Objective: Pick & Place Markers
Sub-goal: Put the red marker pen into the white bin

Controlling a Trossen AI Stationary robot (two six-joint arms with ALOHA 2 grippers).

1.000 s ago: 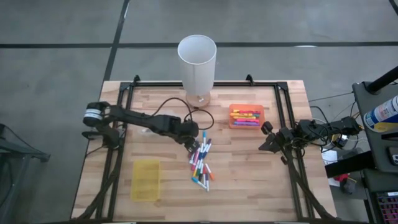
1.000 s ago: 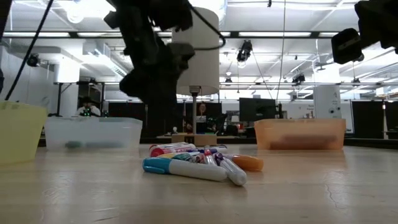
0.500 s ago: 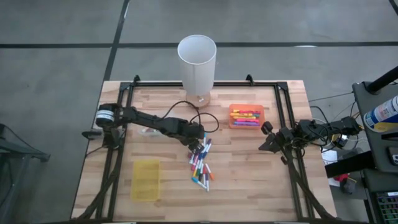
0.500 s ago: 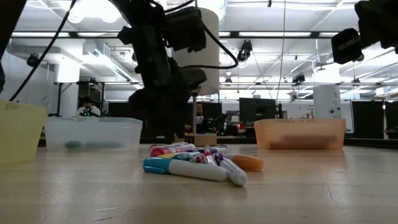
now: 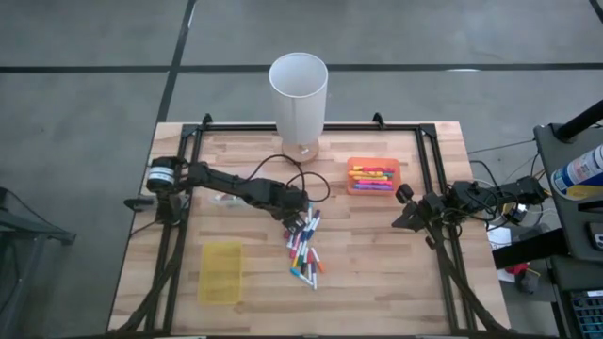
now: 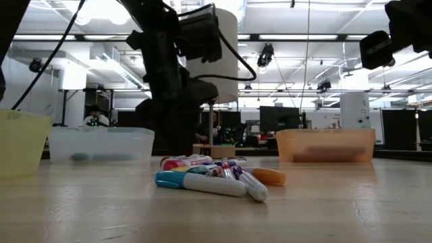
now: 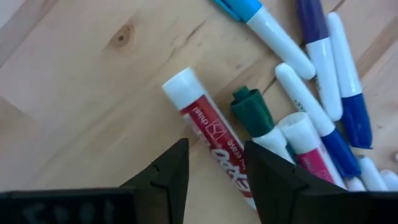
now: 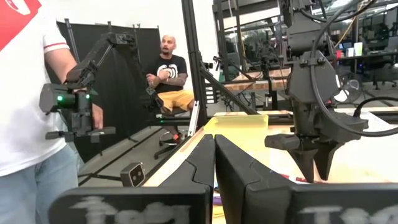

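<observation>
The markers [image 5: 304, 243] lie in a loose pile at the table's middle, also plain in the low view [image 6: 216, 177]. More markers fill the orange tray [image 5: 372, 176]. My left gripper [image 5: 300, 215] is low over the pile's far end, pointing down and open. In the left wrist view its fingers [image 7: 214, 152] stand on either side of a white marker with a red label [image 7: 205, 118] that lies flat on the wood. A green-capped marker [image 7: 252, 112] lies just beside it. My right gripper [image 5: 403, 209] waits near the table's right edge, shut [image 8: 214, 155].
A yellow tray [image 5: 221, 271] sits at the near left and a clear tray [image 6: 101, 144] under the left arm. A tall white cylinder on a wooden base [image 5: 299, 89] stands at the far edge, the left arm's cable looping by it. People stand beyond the table [image 8: 37, 93].
My left gripper has come down toward the markers. The pile has stayed where it was.
</observation>
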